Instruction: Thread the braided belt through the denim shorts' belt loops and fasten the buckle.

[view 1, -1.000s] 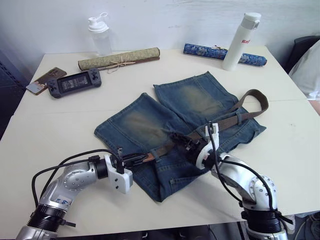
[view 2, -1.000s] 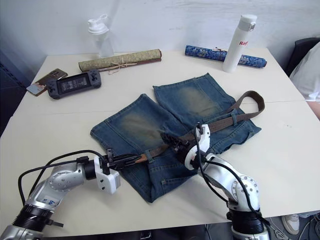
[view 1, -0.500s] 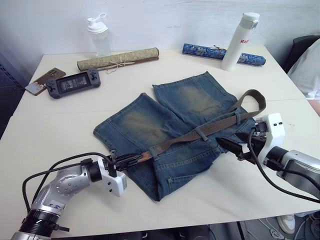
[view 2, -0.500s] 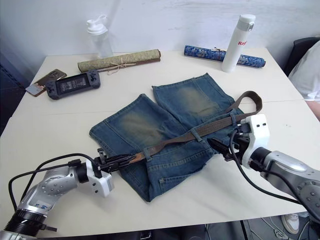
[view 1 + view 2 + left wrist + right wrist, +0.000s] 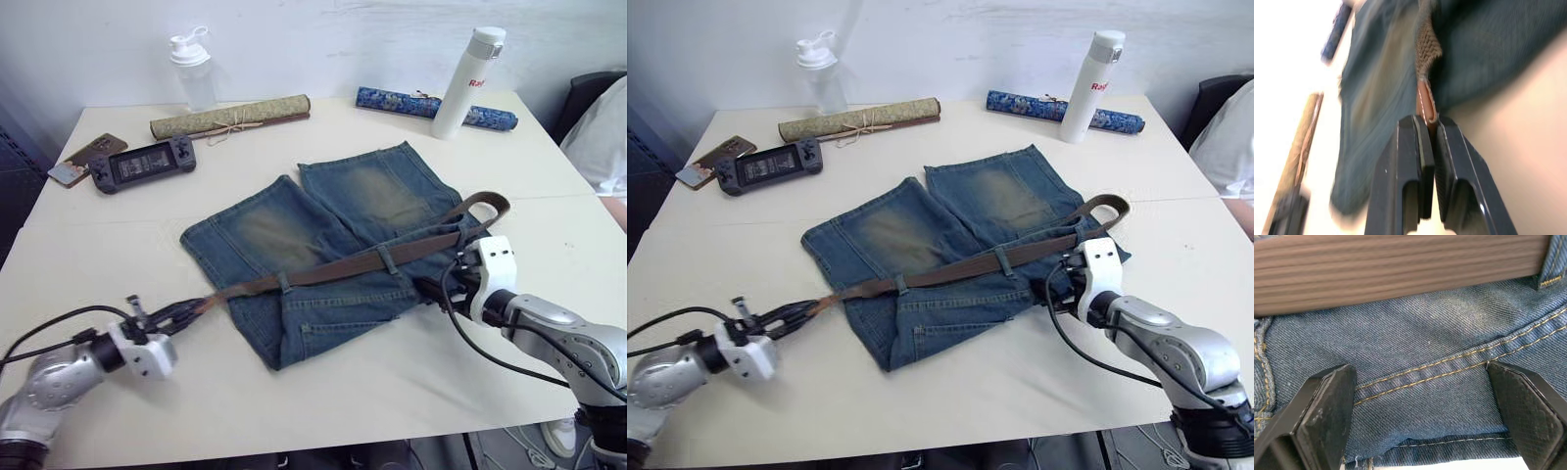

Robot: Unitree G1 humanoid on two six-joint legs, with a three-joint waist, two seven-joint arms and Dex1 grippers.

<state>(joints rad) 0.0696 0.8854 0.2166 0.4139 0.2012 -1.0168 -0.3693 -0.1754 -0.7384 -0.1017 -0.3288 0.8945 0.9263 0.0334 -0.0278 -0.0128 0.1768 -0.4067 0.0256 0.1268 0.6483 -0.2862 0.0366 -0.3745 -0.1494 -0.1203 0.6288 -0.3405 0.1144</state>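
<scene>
The denim shorts [image 5: 323, 240] lie flat mid-table with the legs pointing away from me. The braided belt [image 5: 338, 269] runs along the waistband through three belt loops [image 5: 284, 282] [image 5: 389, 260] and folds back at the right [image 5: 487, 202]. My left gripper [image 5: 191, 309] is out on the bare table left of the shorts, shut on the belt's tan leather end tab [image 5: 1426, 105]. My right gripper [image 5: 431, 289] is open at the right part of the waist. Its fingers [image 5: 1322, 416] straddle denim just below the belt [image 5: 1400, 269]. The buckle is hidden.
At the back stand a shaker bottle [image 5: 191, 69] and a white flask [image 5: 468, 78], with two rolled mats [image 5: 230, 116] [image 5: 431, 106] lying near them. A game console [image 5: 142, 162] and a phone [image 5: 83, 157] lie far left. A person's white sleeve [image 5: 602, 137] is at the right edge.
My left gripper has drawn the belt end leftward off the shorts onto the table, and the belt's fold at the right has shortened. My right gripper moved rightward along the waistband.
</scene>
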